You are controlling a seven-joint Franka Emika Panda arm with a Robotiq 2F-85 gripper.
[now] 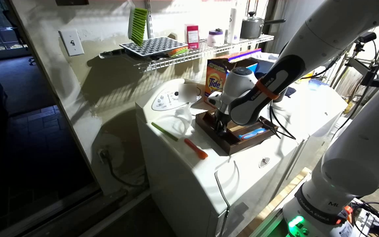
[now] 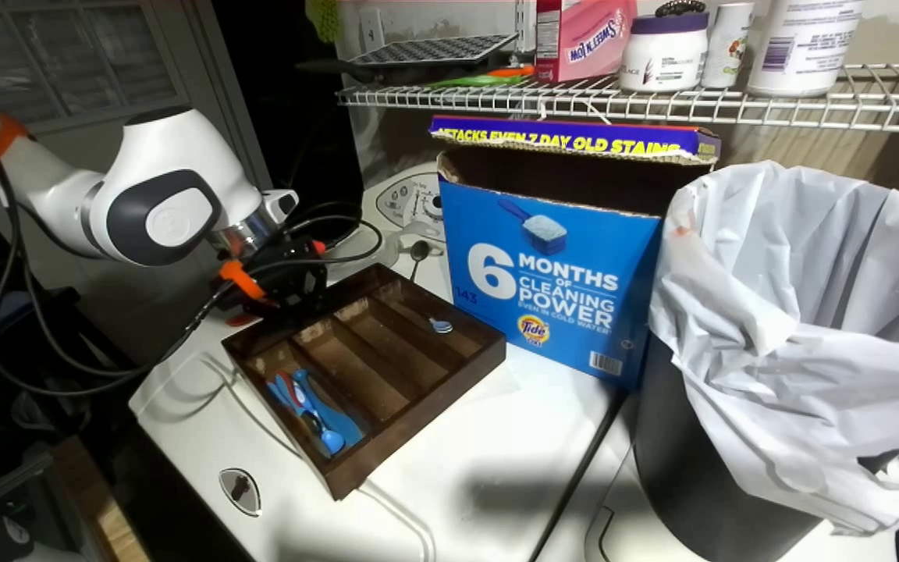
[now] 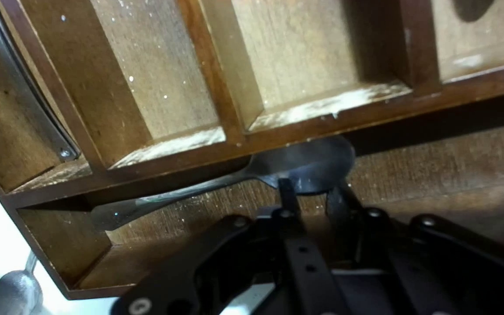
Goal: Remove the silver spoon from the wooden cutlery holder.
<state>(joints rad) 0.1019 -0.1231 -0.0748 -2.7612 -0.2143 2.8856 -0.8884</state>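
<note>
Silver spoon (image 3: 274, 165) in cutlery holder (image 3: 236, 135), bowl nearest tool (image 3: 312, 190), handle away.

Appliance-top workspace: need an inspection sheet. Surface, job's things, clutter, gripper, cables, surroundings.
Surface: white appliance top, under the wooden cutlery holder.
Job's things: silver spoon lies in the holder's long compartment, not yet removed.
Clutter: blue utensils in another compartment; second spoon, green stick and red-orange utensil outside the holder.
Gripper: partly open at the silver spoon's bowl in the wrist view; whether it touches can't be told.
Cables: black, hanging in loops near the holder; contact with it unclear.
Surroundings: Tide box and lined bin stand nearby; wire shelf above.
</note>
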